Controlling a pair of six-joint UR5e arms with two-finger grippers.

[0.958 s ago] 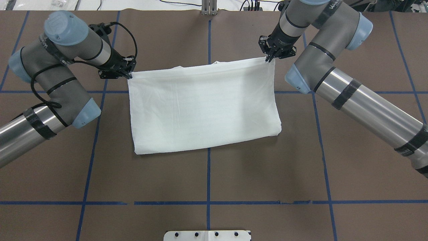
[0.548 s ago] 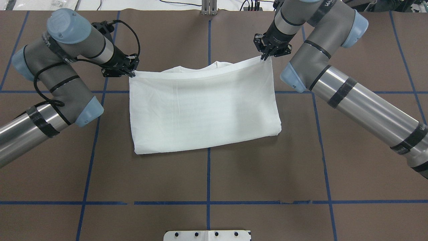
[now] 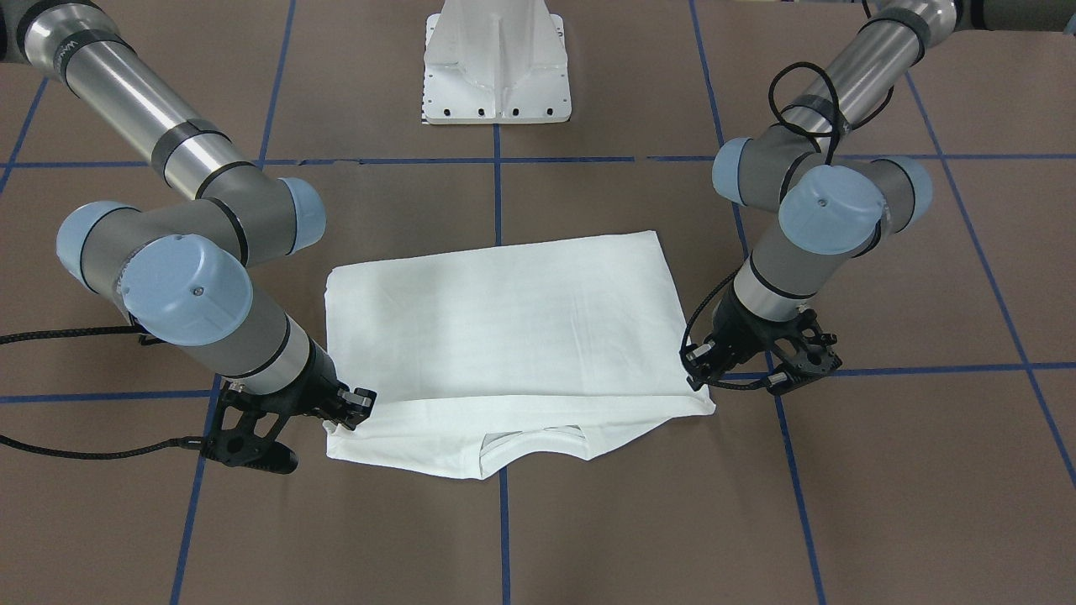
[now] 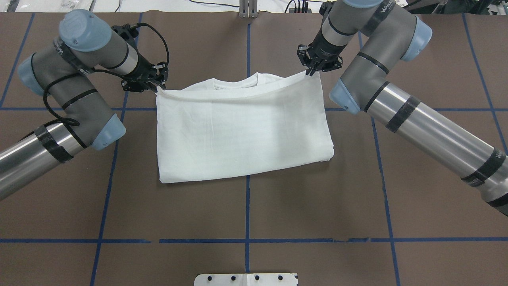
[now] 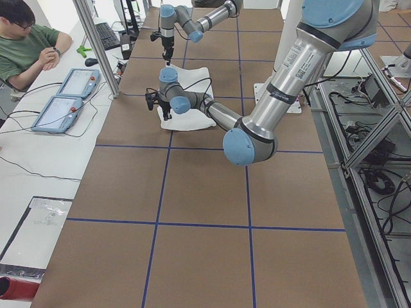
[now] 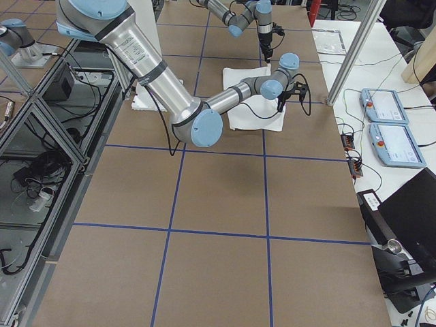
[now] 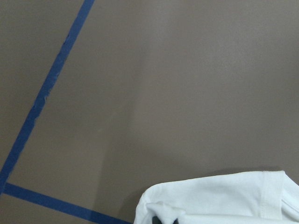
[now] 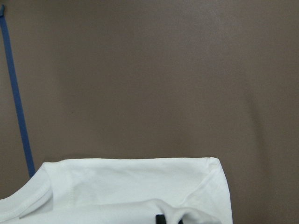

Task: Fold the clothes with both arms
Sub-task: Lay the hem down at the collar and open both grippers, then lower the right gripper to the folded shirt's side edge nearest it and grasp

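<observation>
One folded white T-shirt (image 4: 242, 131) lies at the centre of the desk (image 4: 246, 210), and the left arm (image 4: 99, 51) and the right arm (image 4: 365, 71) each pinch one far corner in closed jaws.

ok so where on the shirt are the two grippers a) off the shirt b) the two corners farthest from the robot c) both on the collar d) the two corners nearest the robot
b: left gripper and right gripper each pinch a far corner of the shirt

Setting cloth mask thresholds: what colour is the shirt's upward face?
Plain white T-shirt, no print showing; clearest in the overhead exterior view.
</observation>
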